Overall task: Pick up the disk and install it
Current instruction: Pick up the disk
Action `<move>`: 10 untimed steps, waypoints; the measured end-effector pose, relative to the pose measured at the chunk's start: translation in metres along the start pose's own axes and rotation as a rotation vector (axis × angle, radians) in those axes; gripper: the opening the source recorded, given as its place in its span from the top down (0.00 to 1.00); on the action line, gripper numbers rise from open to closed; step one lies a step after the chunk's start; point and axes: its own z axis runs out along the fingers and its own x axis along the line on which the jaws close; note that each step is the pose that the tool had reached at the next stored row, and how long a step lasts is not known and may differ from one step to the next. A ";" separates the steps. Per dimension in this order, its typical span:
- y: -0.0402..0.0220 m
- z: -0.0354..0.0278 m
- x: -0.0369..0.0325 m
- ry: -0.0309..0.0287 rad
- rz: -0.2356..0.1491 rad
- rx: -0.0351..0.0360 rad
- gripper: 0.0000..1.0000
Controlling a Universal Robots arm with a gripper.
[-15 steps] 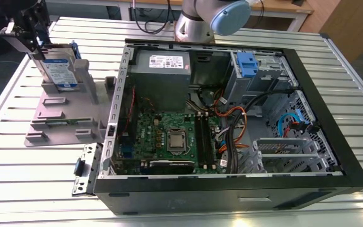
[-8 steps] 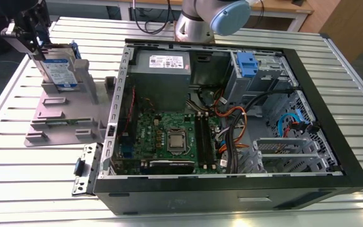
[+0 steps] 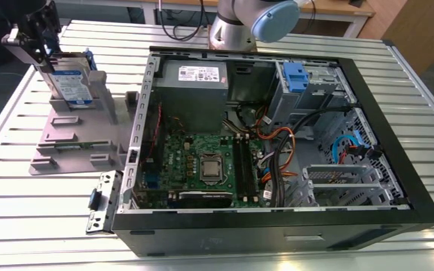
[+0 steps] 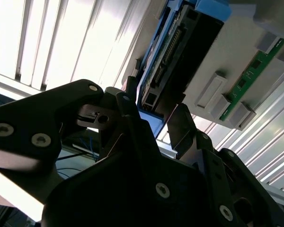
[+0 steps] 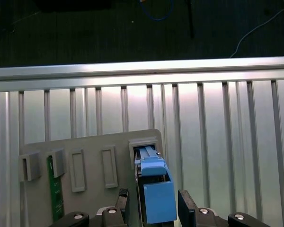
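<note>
claw (image 5: 154, 202) hangs directly over the grey stand (image 3: 77, 132), fingers (image 5: 187, 204) spread, one on each flat side of the disk (image 3: 72, 79). there's a sliver of gap on both flanks in the first wrist view, so no pinch yet. the disk stands on edge in the stand's end slot, long axis seemingly upright, its blue bracket edge pointing straight up between the fingers. the open computer case (image 3: 277, 141) sits just beside the stand on the tabletop (image 3: 21, 192).

Blue plastic-framed disk (image 5: 156, 191) upright in grey plastic slotted stand (image 5: 90, 156), black gripper (image 5: 155, 202) spread either side, slatted metal table (image 5: 217, 132) beneath.
</note>
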 end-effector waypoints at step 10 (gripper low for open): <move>0.0000 0.0033 0.0001 -0.0001 0.000 0.0001 0.47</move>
